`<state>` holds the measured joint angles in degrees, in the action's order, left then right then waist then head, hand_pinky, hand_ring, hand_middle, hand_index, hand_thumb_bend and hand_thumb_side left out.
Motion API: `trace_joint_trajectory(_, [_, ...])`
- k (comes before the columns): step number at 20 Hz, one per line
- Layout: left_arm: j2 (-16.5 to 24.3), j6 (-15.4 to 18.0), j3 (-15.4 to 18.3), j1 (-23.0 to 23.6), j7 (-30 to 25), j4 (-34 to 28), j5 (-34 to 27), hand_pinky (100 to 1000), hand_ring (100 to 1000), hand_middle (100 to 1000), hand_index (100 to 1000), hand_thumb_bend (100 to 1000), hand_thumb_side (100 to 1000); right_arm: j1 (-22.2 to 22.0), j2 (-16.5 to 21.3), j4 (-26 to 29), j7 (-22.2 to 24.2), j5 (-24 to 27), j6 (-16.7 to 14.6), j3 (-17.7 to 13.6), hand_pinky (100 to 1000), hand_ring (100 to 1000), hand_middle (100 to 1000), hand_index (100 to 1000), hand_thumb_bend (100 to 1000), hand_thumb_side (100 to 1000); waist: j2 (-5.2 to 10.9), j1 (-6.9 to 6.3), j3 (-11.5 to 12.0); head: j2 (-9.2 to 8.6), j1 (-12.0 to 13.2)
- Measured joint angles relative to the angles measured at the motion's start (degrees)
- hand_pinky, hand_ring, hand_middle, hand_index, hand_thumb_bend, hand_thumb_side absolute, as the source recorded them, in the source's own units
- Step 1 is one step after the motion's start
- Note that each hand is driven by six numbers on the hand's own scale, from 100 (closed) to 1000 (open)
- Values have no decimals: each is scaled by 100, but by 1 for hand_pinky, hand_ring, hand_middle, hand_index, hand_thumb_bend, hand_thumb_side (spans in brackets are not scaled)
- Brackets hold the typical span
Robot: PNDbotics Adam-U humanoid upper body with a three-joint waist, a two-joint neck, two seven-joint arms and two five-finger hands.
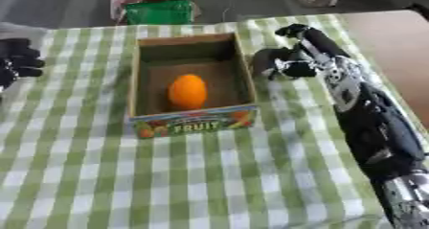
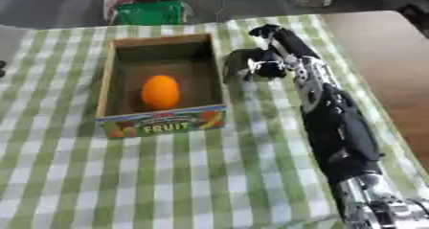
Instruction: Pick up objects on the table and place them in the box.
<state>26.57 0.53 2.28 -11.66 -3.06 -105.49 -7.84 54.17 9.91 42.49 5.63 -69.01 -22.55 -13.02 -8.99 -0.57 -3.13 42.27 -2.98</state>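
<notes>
An open cardboard box (image 1: 137,86) with a "FRUIT" label on its front wall stands on the green checked cloth. A single orange fruit (image 1: 187,91) lies inside it on the floor. My right hand (image 1: 283,62) hovers just beyond the box's right wall, fingers relaxed and bent downward, a dark rounded object between them. Its black forearm (image 1: 368,122) runs down to the lower right corner. My left hand (image 1: 18,60) shows at the left edge, apart from the box, its fingers spread and empty.
The checked cloth (image 1: 209,175) covers the table toward the front. Bare brown tabletop (image 1: 394,46) lies at the right beyond the cloth. A green bag-like object (image 1: 159,12) sits past the table's far edge.
</notes>
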Motion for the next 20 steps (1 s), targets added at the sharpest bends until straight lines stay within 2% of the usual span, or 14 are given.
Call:
trace_joint_trajectory(4, [-86, -23, 17, 71, -11, -1, 1, 714, 685, 643, 782, 100, 887, 61, 44, -132, 563, -294, -99, 3, 846, 848, 811, 883, 100, 346, 7, 5, 18, 0, -14])
trace_joint_trajectory(8, [-94, -36, 40, 115, -25, -1, 3, 714, 684, 643, 782, 100, 892, 133, 109, -115, 1235, -244, -185, -38, 833, 840, 805, 884, 100, 482, 19, 16, 26, 1, -21])
trace_joint_trajectory(10, [-103, -42, 43, 121, -31, 0, 3, 714, 684, 643, 782, 100, 892, 146, 144, -79, 1558, -171, -213, -42, 831, 840, 806, 884, 100, 492, 24, 34, 26, 1, -22])
trace_joint_trajectory(13, [-141, -46, 59, 131, -35, 2, 3, 714, 684, 644, 783, 100, 895, 163, 170, -35, 1973, -101, -248, -42, 822, 837, 812, 900, 100, 583, 31, 37, 24, 1, -25])
trace_joint_trajectory(14, [-141, -49, 68, 132, -39, 2, 3, 714, 684, 644, 783, 100, 895, 171, 181, -29, 2096, -99, -264, -42, 820, 836, 812, 900, 100, 582, 39, 39, 24, 1, -27])
trace_joint_trajectory(15, [-141, -51, 72, 133, -44, 2, 3, 714, 684, 644, 783, 100, 894, 177, 192, -22, 2206, -99, -278, -42, 804, 821, 811, 899, 100, 628, 47, 40, 24, 1, -32])
trace_joint_trajectory(17, [-142, -52, 74, 136, -49, 2, 3, 714, 684, 644, 783, 100, 894, 175, 194, 17, 2363, -92, -299, -66, 740, 780, 790, 880, 100, 587, 51, 40, 24, 1, -44])
trace_joint_trajectory(18, [-142, -52, 75, 141, -50, 3, 3, 713, 684, 644, 783, 100, 894, 173, 194, 38, 2414, -86, -308, -76, 685, 732, 756, 851, 100, 469, 51, 40, 25, 1, -48])
trace_joint_trajectory(19, [-142, -51, 76, 147, -51, 3, 3, 713, 684, 644, 783, 100, 894, 168, 194, 51, 2449, -74, -311, -84, 655, 700, 741, 836, 100, 400, 53, 42, 25, 1, -52])
trace_joint_trajectory(20, [-143, -51, 77, 149, -51, 4, 2, 713, 684, 644, 783, 100, 894, 155, 193, 71, 2466, -65, -310, -92, 616, 654, 714, 814, 100, 397, 53, 43, 27, 1, -57])
